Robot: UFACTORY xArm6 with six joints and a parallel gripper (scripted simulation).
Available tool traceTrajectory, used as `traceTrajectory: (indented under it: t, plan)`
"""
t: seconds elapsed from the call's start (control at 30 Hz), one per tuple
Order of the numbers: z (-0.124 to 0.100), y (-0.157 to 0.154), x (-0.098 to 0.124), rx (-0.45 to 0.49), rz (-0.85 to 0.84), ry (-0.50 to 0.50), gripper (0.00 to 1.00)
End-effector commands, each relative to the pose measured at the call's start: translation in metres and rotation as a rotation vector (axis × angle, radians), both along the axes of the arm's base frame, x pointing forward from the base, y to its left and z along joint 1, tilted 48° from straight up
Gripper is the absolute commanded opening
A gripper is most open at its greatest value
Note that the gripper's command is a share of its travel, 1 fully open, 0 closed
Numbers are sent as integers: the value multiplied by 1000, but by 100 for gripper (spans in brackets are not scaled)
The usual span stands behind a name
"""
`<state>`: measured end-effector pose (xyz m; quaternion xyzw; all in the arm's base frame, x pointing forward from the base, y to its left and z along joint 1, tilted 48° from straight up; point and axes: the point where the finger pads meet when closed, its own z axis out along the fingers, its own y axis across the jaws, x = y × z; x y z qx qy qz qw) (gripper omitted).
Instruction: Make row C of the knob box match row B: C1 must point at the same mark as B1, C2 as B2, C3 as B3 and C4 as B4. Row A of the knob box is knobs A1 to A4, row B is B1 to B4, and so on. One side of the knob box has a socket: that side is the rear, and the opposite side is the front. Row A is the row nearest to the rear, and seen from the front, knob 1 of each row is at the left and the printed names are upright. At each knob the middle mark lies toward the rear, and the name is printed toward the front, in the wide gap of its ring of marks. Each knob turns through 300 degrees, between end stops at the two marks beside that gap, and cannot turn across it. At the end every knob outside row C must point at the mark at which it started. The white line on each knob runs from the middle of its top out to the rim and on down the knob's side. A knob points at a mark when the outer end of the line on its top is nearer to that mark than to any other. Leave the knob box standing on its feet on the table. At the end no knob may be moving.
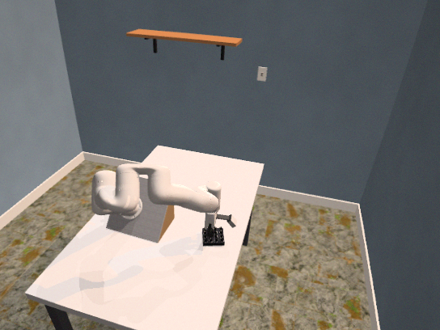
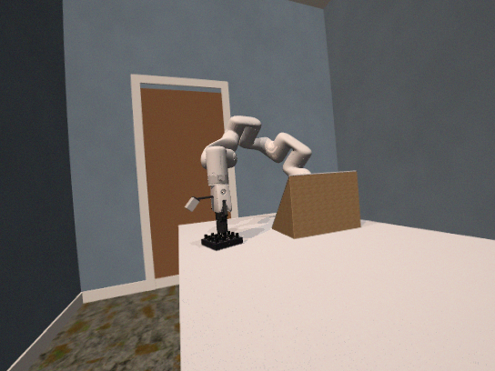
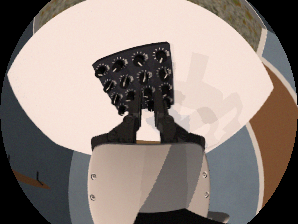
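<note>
The black knob box [image 1: 218, 239] [image 2: 222, 241] [image 3: 136, 70] stands on its feet near the edge of the white table [image 1: 162, 275] [image 2: 341, 295] [image 3: 67, 83]. It carries several rows of small black knobs; their white lines and printed names are too small to read. My gripper [image 1: 209, 232] [image 2: 221, 228] [image 3: 147, 98] points straight down onto the box. Its dark fingers stand a narrow gap apart, on either side of a knob in the second row from the gripper's side in the wrist view. I cannot tell which knob it is, or whether the fingers touch it.
The arm's wedge-shaped base block [image 1: 139, 222] [image 2: 318, 205] stands on the table close to the box. The table edge [image 1: 243, 226] runs just beside the box, with the floor below. A door [image 2: 177, 182] is in the wall behind.
</note>
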<state>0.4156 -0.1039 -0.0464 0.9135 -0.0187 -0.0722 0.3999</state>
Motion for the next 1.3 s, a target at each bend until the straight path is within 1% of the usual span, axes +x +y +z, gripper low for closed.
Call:
traceTrajectory:
  t: [0.0, 0.53, 1.27]
  plan:
    - [-1, -1, 1, 1, 2, -3, 19]
    - [-6, -7, 0, 1, 2, -3, 19]
    - [-7, -7, 0, 1, 2, -3, 19]
